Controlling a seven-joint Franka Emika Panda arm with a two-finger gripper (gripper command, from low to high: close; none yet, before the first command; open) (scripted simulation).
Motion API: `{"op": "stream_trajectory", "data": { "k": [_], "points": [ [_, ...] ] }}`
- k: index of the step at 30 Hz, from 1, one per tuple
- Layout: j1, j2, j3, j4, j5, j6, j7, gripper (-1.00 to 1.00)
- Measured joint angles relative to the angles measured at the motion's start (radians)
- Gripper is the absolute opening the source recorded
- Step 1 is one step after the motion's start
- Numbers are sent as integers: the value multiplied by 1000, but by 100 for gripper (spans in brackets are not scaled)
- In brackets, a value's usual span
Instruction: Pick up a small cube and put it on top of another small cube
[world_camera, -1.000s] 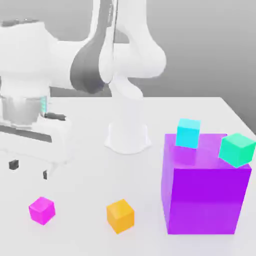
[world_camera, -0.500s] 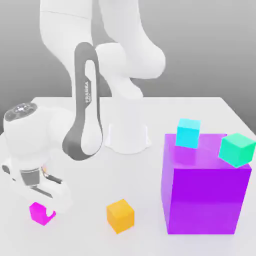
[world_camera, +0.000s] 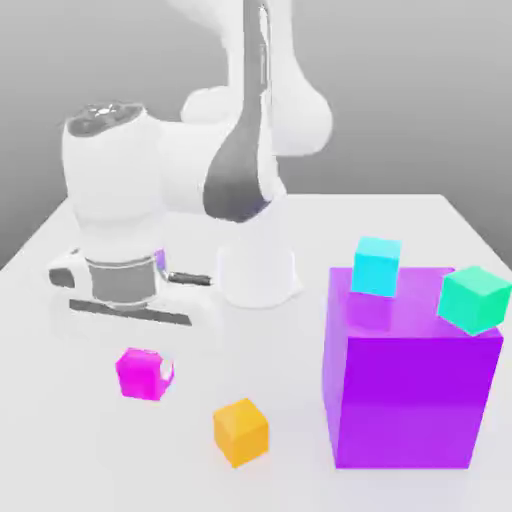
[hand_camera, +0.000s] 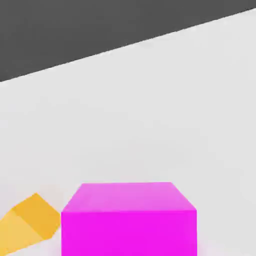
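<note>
Gripping the pink cube (world_camera: 141, 373), the tool (world_camera: 146, 366) is shut on it, well clear of the worktop (world_camera: 60, 440) by my reading. Pickup done; carry and placement remain. Orange cube (world_camera: 240, 431) nearby; blue cube (world_camera: 376, 266) waits atop the purple block (world_camera: 410, 390).

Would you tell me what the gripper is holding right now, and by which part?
The gripper holds the small magenta cube, fingers closed on its opposite side faces.
</note>
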Motion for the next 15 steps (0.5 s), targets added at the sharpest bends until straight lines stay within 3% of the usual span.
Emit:
{"op": "stream_trajectory", "data": {
  "k": [13,15],
  "points": [
    [285,-474,248,-4,64,-465,-25,-100],
    [316,-506,273,-25,74,-476,-30,-100]
  ]
}}
